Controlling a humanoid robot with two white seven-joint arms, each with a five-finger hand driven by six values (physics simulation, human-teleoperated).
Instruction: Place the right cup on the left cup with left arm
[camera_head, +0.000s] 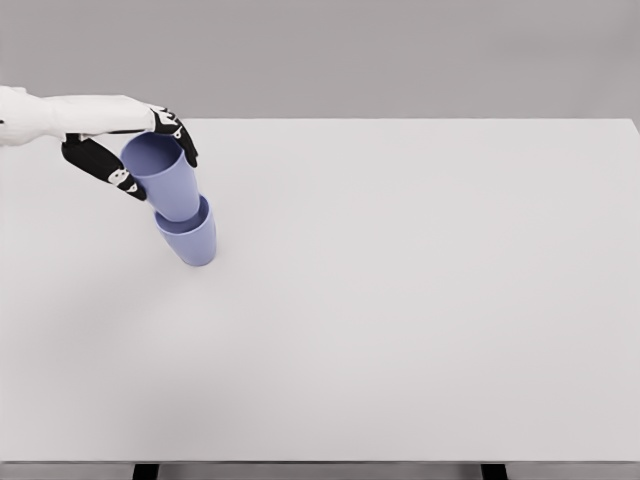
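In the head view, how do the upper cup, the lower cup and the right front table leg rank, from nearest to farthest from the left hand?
1. Upper cup: held in the left hand, at the table's far left.
2. Lower cup: just below, the upper cup's base is at its mouth.
3. Right front table leg: at the picture's bottom edge, far right of the hand.

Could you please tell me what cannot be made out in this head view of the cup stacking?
- Base of the upper cup: visible at the lower cup's mouth, but how deep it sits is unclear.
- Left hand: its palm is behind the upper cup; contact there cannot be seen.
- Left arm: cut off by the picture's left edge.
- Right arm: not in view at all.
- Table: legs cut off by the bottom edge.
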